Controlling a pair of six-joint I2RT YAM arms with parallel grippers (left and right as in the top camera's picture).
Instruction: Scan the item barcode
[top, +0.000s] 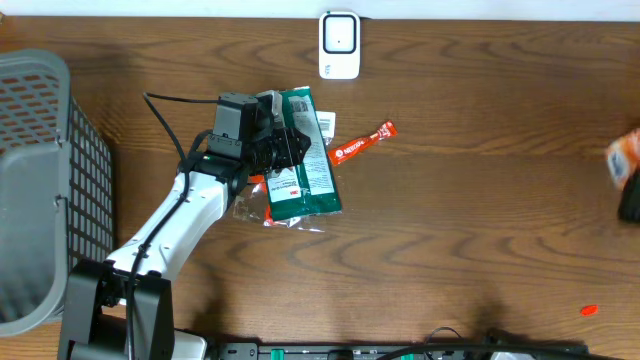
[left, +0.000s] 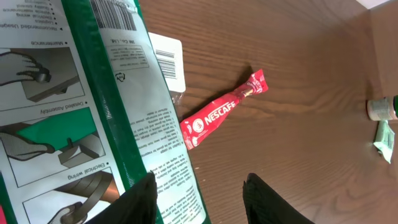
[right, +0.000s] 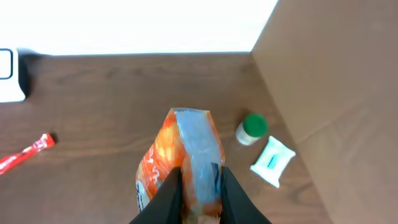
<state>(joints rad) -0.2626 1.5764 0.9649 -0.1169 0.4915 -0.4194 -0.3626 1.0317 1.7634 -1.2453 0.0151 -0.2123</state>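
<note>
Two packets are in view, along with one scanner (top: 339, 45), one red Nescafé stick (top: 362, 145), one grey basket (top: 40, 180), one green-capped bottle (right: 251, 129) and one white sachet (right: 272, 160).

The green packet (top: 305, 165) lies flat mid-desk. Its long axis runs from the far edge towards the near edge, slightly tilted, and its barcode end (left: 115, 12) points towards the scanner. The stick lies just beside it.

The left hand (left: 199, 186) hangs over this packet with its fingers partly spread. One finger (left: 140, 199) overlaps the packet's edge, and bare desk (left: 298, 74) shows between the two.

The right hand (right: 200, 186), at the desk's right side, is pinched onto the orange packet (right: 186, 149), which sticks out beyond its fingers.
</note>
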